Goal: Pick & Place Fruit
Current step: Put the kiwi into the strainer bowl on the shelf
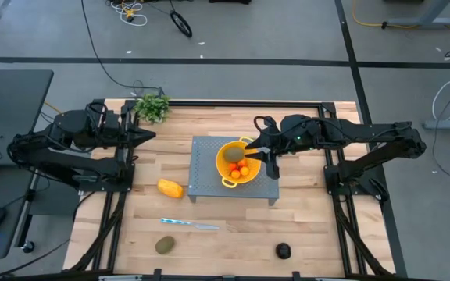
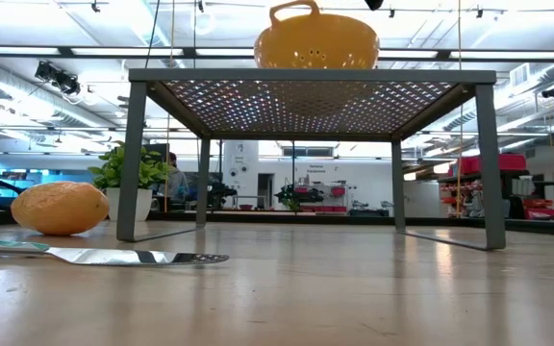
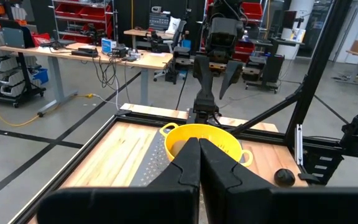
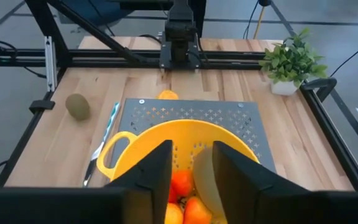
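**Fruit count with the right gripper over the colander**

Right gripper point(image 1: 269, 158): one, hanging above the far-right rim of the yellow colander point(image 1: 226, 173); its two dark fingers point(image 4: 155, 167) stand apart, with nothing pinched between them.

Directly below that gripper, inside the colander:
- small orange-red balls point(image 1: 240, 168): four, bunched together.
- brownish-green oval point(image 1: 233, 155): one, lying against the balls.

Colander: one, two-handled, standing on a grey perforated stand point(image 1: 204, 151), of which there is one, raised on legs above the wooden counter point(image 1: 233, 226).

Out from the gripper, on the counter itself:
- yellow-orange oblong fruit point(image 1: 170, 188): one, just beside the stand on the side away from the gripper.
- small blackish round fruit point(image 1: 283, 250): one, well apart from the gripper, near the counter's front edge.
- second brownish-green oval point(image 1: 164, 245): one, farther off still, near the front edge on the left arm's side.
- silvery knife point(image 1: 190, 225): one, lying flat between the oblong fruit and that oval.
- small potted green plant point(image 1: 153, 106): one, at the far corner of the counter on the left arm's side.

Left gripper point(image 3: 199, 160): one, fingers pressed together and holding nothing, waiting at the left edge of the counter, well apart from the right gripper and pointed toward the colander.
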Robot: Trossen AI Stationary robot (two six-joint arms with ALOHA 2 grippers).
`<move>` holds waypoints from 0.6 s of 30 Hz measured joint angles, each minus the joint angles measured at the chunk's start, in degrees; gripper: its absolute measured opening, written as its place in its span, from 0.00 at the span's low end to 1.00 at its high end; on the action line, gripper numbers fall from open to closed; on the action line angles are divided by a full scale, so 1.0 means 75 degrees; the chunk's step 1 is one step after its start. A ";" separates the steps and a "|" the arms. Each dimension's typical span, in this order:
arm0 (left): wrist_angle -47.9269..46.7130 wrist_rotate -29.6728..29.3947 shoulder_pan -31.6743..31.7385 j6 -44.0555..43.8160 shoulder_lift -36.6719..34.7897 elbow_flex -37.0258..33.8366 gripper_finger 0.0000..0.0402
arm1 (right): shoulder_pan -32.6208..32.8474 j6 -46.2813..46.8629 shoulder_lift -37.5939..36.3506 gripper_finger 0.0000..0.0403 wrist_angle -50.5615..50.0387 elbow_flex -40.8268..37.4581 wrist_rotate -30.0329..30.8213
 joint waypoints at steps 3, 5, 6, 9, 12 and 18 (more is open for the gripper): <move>0.0001 0.0000 0.0002 0.0000 0.0000 0.0000 0.00 | 0.0000 -0.0102 0.0000 0.24 0.0000 0.0000 0.0000; 0.0001 0.0000 0.0000 0.0000 0.0000 0.0000 0.00 | 0.0000 -0.0111 0.0000 0.21 0.0000 0.0000 0.0000; 0.0001 0.0000 0.0000 0.0000 0.0000 0.0000 0.00 | 0.0000 -0.0113 0.0000 0.20 0.0000 0.0000 0.0000; 0.0001 0.0000 0.0001 0.0005 0.0000 0.0001 0.00 | 0.0000 -0.0113 0.0000 0.16 0.0000 0.0000 0.0000; 0.0001 0.0000 0.0000 0.0009 0.0000 0.0000 0.00 | 0.0000 -0.0116 0.0000 0.13 0.0000 0.0000 0.0000; 0.0001 -0.0001 0.0001 0.0020 0.0000 0.0000 0.00 | 0.0000 -0.0196 0.0000 0.09 0.0000 0.0000 0.0000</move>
